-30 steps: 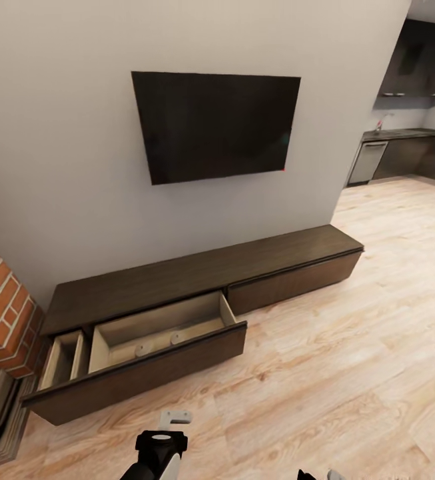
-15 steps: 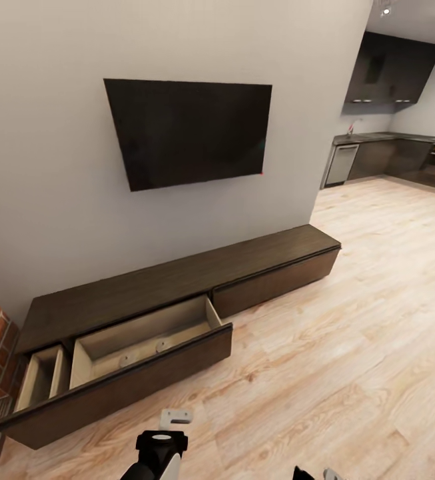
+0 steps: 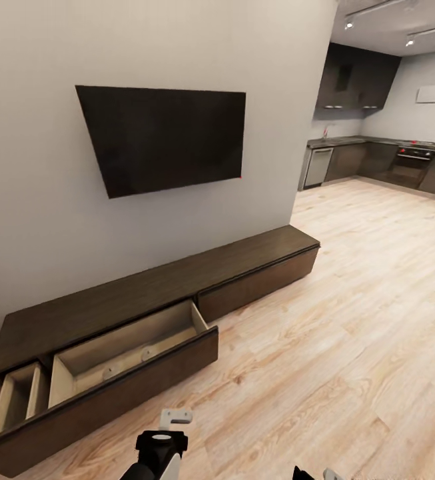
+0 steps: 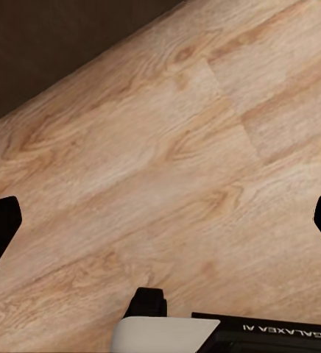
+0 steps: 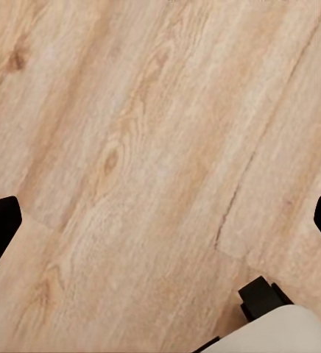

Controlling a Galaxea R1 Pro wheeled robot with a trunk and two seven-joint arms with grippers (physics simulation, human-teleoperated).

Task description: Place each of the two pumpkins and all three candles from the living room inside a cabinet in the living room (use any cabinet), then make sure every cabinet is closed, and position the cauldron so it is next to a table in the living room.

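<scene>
1. While the robot is plainly in transit, the cabinet [image 3: 177, 283] stands against the grey wall under the wall-mounted screen [image 3: 164, 137], with one of its drawers pulled out toward the robot; I judge it is left out so that more things can be dropped in before everything gets shut.
2. In the open drawer's wider compartment, two small pale round shapes lie on the beige bottom near its front panel; they could be candles [image 3: 127, 363], but they are too small to name with certainty.
3. The narrow compartment [image 3: 14, 400], at the cabinet's brick-side end, is in view and looks empty.
4. The cabinet's remaining front, toward the kitchen, is flush and looks closed.
5. The left end effector [image 4: 160, 224] has its dark fingertips spread wide at the edges of the left wrist view, gripping nothing, with bare plank floor [image 4: 175, 147] between them and a dark strip, probably the cabinet front, in one corner.
6. The right end effector [image 5: 160, 224] is likewise wide apart and empty over the planks.
7. Both arms look tucked low for travel; in the head view, little of either shows beyond the left arm's black wrist.
</scene>
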